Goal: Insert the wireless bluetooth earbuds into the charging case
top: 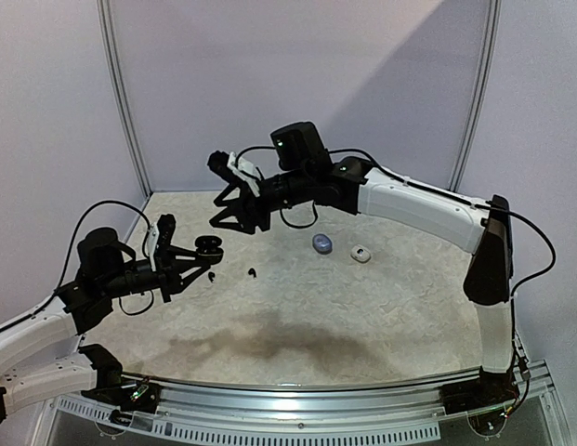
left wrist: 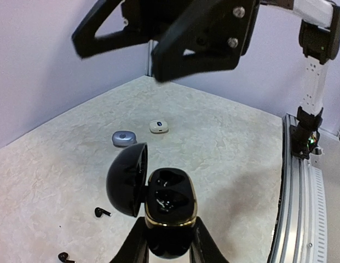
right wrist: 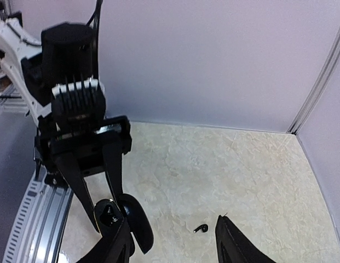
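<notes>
Clamping one black case (left wrist: 170, 204), left end effector (left wrist: 168, 234); right end effector (right wrist: 171, 233) spread, empty; two loose earbuds (left wrist: 102, 212) (left wrist: 63, 256).

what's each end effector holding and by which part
The left end effector clamps the open black charging case by its lower body; the right end effector holds nothing.

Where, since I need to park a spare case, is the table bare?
Free: the near stretch between the black earbud and the front rail, and between the white case and the right arm. Crowded: the far middle, from the open black case across to the grey case.
</notes>
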{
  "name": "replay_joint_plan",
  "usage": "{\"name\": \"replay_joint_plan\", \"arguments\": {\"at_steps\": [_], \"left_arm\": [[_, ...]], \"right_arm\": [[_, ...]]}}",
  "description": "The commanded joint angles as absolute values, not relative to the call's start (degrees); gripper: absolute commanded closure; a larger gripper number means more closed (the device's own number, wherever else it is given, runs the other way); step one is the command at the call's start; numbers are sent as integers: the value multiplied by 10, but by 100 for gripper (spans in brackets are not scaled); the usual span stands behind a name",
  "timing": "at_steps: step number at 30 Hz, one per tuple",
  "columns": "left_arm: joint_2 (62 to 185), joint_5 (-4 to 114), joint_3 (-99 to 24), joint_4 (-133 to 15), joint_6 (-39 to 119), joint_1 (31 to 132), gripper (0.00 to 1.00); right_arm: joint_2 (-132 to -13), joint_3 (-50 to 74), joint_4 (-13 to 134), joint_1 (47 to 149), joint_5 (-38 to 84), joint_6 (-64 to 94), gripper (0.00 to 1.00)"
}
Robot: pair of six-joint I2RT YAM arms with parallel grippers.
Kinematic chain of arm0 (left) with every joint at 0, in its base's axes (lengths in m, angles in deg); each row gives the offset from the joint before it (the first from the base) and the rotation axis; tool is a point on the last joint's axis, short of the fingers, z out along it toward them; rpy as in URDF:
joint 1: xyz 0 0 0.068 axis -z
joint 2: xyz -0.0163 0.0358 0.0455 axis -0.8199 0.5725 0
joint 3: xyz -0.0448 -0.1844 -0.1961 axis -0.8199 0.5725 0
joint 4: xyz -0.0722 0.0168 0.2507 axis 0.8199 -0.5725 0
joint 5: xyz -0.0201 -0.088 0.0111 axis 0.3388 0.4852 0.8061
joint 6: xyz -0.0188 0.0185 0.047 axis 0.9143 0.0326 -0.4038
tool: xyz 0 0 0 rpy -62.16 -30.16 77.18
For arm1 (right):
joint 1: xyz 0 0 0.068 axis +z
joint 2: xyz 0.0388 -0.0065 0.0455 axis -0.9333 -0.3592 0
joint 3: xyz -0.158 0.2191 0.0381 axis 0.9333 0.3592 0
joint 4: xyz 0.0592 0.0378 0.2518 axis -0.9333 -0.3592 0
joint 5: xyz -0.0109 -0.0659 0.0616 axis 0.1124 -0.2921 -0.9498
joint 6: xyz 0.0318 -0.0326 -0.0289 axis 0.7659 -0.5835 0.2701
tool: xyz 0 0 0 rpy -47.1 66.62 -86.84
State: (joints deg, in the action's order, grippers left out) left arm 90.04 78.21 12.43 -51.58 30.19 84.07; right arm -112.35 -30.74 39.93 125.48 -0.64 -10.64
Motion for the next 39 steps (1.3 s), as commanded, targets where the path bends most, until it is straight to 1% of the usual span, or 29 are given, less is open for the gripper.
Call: {"name": "replay_joint_plan", "arguments": {"at_steps": [1,3,5,7,10,13,17,23,29,33,39], "left_arm": [[892,750,138,-499,366,819,100],[889,728,143,-499,383,810,100],[884,687,148,-502,400,799,100],[880,657,154,-504,403,786,100],[871,639,160,-511,392,769,100],[871,636,167,-509,381,762,100],[874,638,171,-504,378,761,100],[880,640,174,-499,373,760,100],[884,645,175,-495,372,758,100],[887,645,176,-493,371,758,100],[888,649,178,-486,366,756,100]], "right_arm": [[-1130,-322,479,1222,-43,20,44],[-1135,-326,488,1212,-3,60,43],[-1150,-341,464,1207,99,123,43],[-1185,-374,406,1207,184,155,44],[-1264,-465,287,1214,266,166,45],[-1327,-507,240,1223,329,169,44],[-1365,-506,254,1228,343,173,42],[-1438,-546,265,1242,374,157,44],[-1483,-555,279,1242,383,153,53],[-1495,-554,267,1243,376,151,62],[-1496,-544,242,1249,350,142,69]]}}
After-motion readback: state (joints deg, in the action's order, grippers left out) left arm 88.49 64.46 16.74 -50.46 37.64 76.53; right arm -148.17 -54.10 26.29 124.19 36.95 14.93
